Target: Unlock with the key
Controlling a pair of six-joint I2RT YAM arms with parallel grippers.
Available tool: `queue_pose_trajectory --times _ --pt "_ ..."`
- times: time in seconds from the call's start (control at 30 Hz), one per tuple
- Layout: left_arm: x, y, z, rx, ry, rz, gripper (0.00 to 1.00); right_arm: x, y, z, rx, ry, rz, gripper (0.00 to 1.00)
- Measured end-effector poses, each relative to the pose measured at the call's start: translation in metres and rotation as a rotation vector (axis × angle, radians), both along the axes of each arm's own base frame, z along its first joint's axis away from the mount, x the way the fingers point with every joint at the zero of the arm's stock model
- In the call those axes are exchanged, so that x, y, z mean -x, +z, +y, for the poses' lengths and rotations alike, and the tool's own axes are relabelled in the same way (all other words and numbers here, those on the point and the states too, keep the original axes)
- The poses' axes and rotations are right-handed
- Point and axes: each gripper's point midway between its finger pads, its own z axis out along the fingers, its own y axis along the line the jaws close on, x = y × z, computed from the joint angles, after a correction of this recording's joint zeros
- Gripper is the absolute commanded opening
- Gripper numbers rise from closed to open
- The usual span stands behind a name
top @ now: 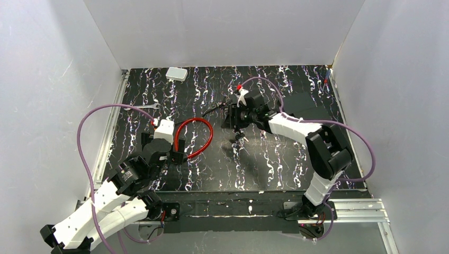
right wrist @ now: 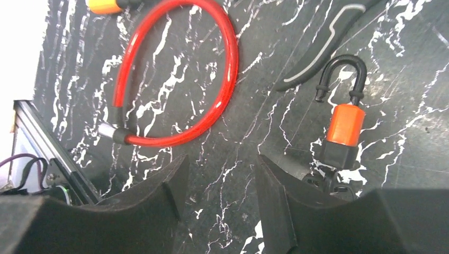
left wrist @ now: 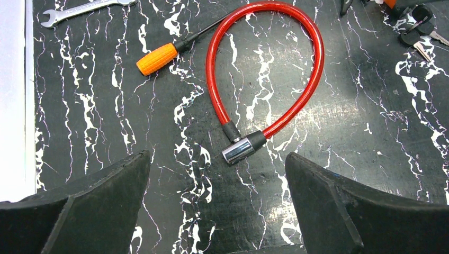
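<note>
Tiny black-headed key (right wrist: 324, 182) at the foot of the orange-and-black padlock (right wrist: 344, 127), just outside the right gripper (right wrist: 221, 165), its fingers parted and empty, left gripper (left wrist: 216, 156) spread wide over the red cable lock (left wrist: 265, 69), only the left wrist view shows the key's metal blade.

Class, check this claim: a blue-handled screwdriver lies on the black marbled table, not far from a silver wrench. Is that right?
Not quite. The screwdriver has an orange handle, not a blue one, as the left wrist view shows. The rest holds: it lies on the black marbled table, not far from a silver wrench.
</note>
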Motion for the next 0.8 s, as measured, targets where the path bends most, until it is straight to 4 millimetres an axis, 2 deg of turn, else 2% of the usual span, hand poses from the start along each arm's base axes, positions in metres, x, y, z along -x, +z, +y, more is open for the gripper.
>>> queue_pose_trajectory --times 0.1,0.23,0.3,0.67,0.8 --pt "0.000 0.000 0.000 0.000 0.000 0.000 0.98 0.000 -0.019 0.003 0.031 -0.001 0.032 0.56" --pt "0.000 0.000 0.000 -0.002 0.000 0.002 0.98 -0.010 -0.042 -0.002 0.093 -0.024 0.051 0.56" --pt "0.000 -0.001 0.000 -0.002 0.000 0.002 0.98 -0.016 -0.048 -0.005 0.109 -0.031 0.055 0.56" --pt "0.002 -0.002 0.002 -0.011 0.000 0.010 0.98 -0.054 -0.050 -0.051 0.091 -0.102 0.079 0.56" --pt "0.002 -0.003 0.002 -0.012 0.001 0.011 0.98 -0.061 -0.054 -0.056 0.061 -0.102 0.093 0.55"
